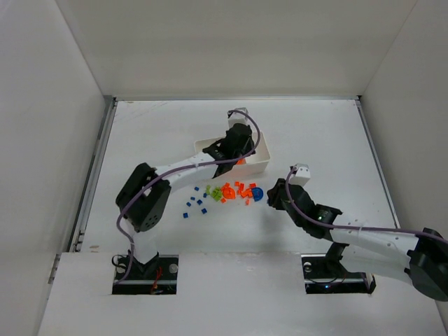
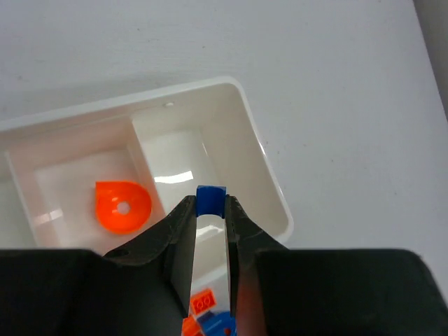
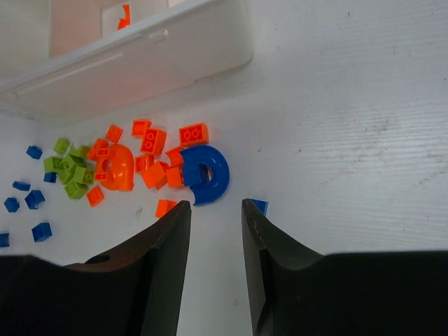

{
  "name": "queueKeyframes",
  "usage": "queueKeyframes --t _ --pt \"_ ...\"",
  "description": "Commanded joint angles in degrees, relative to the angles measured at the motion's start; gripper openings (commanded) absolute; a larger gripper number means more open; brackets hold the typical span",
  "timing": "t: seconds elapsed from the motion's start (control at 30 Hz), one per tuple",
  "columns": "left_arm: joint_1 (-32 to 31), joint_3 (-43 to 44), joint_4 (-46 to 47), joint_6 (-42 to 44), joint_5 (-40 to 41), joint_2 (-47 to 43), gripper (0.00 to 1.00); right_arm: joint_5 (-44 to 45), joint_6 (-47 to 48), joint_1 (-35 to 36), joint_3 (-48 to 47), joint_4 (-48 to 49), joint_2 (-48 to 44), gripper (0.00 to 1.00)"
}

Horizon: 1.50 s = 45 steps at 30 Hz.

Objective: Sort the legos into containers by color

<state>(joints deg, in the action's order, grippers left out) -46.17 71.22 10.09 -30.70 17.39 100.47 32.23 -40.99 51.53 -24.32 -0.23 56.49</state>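
Nearest the arm bases, the right gripper (image 3: 213, 210) hangs low over the white table (image 1: 322, 133), its jaws parted with nothing between them. Just ahead of its fingertips lies a blue arch (image 3: 207, 173), a glossy horseshoe-shaped piece. The arch touches a cluster of orange legos (image 3: 150, 143), small studded bricks lying beside an orange arch (image 3: 119, 168). One tiny blue brick (image 3: 260, 206) sits just beside the right-hand finger. Left of the orange cluster is a clump of lime green bricks (image 3: 70, 168). Further left again is a loose scatter of small blue bricks (image 3: 31, 199), well apart from the jaws.

Beyond the pile stands the white tray (image 2: 269, 189), its thin walls dividing it into square containers. The left gripper (image 2: 210, 204) hovers above it, pinching a held blue lego (image 2: 210, 198) tightly between its fingertips. That lego is over the near side of the end compartment. An orange rounded piece (image 2: 123, 206) with a hole through it lies flat in the neighbouring compartment.
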Motion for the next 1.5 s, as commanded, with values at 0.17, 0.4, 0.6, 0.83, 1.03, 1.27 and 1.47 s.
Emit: queueKeyframes --t 0.17,0.4,0.6,0.83,1.03,1.27,1.47 --pt "1.0 11.9 -0.5 1.4 -3.8 11.5 0.33 0.8 -1.4 1.9 -0.3 -0.3 2.0 0.42" --pt "1.0 7.3 0.5 2.1 -3.3 6.4 0.46 -2.0 3.0 1.9 -2.4 3.9 7.0 0.47" --pt "1.0 -8.1 3.3 1.4 -1.0 -7.5 0.36 -5.9 5.0 -1.7 -4.7 9.2 14.1 0.40" --pt "0.0 -25.8 2.6 -0.9 2.6 -24.9 0.34 -9.9 4.1 -7.0 -6.3 11.8 19.4 0.38" --pt "0.1 -36.0 -3.7 -4.6 4.6 -35.7 0.33 -13.5 2.8 -7.5 -5.6 13.8 20.9 0.35" --pt "1.4 -45.0 -10.3 -9.2 5.8 -43.4 0.32 -15.3 0.5 -8.0 -6.3 14.8 25.5 0.29" --pt "0.3 -48.4 -16.5 -11.1 8.4 -48.1 0.32 -11.9 -0.9 -8.2 -5.5 14.4 25.3 0.30"
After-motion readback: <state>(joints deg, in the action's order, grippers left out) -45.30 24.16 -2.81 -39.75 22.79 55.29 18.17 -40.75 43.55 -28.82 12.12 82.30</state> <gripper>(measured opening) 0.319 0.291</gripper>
